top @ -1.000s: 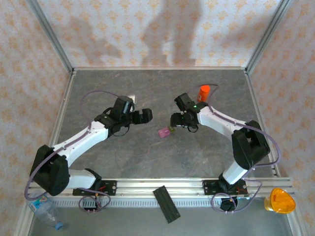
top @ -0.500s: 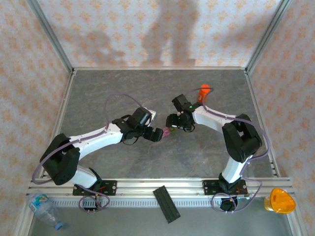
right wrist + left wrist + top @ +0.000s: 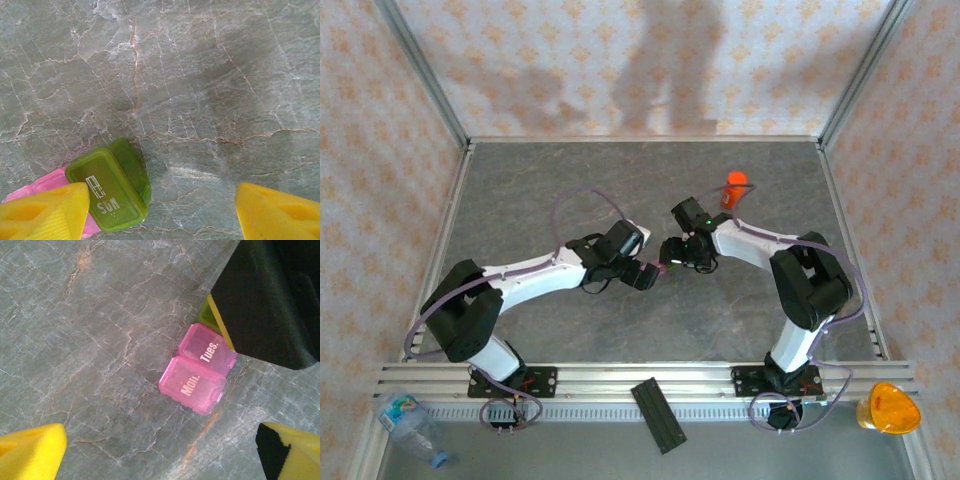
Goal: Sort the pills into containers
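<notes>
1. The containers (image 3: 197,371) sit near the middle of the table (image 3: 570,190), between the 2 grippers (a small joined cluster, about as large as a gripper's jaw).
2. In the left wrist view, 2 pink boxes (image 3: 191,385) lie side by side with lids shut, marked "Mon." and "Tues."
3. A green box (image 3: 110,192) joins the cluster on its right side. Its lid is shut and reads "Sun". From the left wrist it is mostly hidden under the right gripper's black body.
4. The left gripper (image 3: 160,452) is released. Its yellow fingers (image 3: 31,450) are spread wide with bare table between them, and the pink boxes lie just beyond the tips, apart from both.
5. The right gripper (image 3: 160,212) is also released, its jaws wide apart over bare table. One finger (image 3: 45,210) overlaps a pink box and sits just beside the green box's edge. Whether it touches them I cannot tell.
6. An orange bottle (image 3: 733,187) stands upright to the far right of the cluster, well apart from it, beyond the right arm.
7. Past the near edge lie a black strip (image 3: 658,415), a clear bottle (image 3: 412,425) at the left, and an orange object (image 3: 888,408) at the right.
</notes>
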Tool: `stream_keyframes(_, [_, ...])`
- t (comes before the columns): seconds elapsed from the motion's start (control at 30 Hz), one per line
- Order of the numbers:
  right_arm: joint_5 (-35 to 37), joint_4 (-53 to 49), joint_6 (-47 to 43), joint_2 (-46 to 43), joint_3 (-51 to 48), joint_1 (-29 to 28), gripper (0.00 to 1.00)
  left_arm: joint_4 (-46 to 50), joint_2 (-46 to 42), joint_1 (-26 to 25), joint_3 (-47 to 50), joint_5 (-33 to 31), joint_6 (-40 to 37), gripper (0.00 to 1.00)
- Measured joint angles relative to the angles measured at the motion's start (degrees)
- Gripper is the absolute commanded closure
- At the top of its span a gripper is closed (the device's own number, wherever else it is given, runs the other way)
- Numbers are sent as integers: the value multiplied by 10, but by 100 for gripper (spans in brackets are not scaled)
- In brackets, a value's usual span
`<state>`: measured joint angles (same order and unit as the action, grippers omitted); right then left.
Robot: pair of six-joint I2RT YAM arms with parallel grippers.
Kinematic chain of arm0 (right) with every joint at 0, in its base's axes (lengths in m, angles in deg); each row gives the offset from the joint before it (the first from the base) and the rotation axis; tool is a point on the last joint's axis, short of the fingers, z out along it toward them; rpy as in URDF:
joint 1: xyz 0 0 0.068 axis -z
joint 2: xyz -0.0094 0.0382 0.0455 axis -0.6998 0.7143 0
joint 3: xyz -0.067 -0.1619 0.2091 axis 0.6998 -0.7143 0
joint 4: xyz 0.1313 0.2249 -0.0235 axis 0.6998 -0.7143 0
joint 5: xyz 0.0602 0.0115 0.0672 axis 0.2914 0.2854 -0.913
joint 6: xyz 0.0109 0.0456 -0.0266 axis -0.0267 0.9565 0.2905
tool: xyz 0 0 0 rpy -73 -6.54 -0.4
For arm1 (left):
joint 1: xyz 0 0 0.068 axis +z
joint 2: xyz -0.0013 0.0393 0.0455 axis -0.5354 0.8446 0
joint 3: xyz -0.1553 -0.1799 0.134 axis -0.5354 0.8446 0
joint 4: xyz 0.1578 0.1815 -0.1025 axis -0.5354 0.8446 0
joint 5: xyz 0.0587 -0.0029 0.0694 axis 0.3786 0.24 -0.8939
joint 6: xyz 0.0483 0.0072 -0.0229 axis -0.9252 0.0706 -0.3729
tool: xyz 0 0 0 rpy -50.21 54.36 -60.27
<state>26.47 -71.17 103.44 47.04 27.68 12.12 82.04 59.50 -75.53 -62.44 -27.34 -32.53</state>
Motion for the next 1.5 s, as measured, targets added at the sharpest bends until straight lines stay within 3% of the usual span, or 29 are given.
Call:
stream_keyframes(0.47, [-2, 5, 0, 1, 0, 0, 24, 14, 61, -33, -36, -35, -35, 3])
stream_keyframes(1.07, [-12, 16, 1, 4, -3, 0, 25, 30, 115, -32, -75, -113, -45, 3])
stream_keyframes(1.5, [-15, 26, 5, 4, -6, 0, 25, 42, 115, -2, -86, -127, -52, 3])
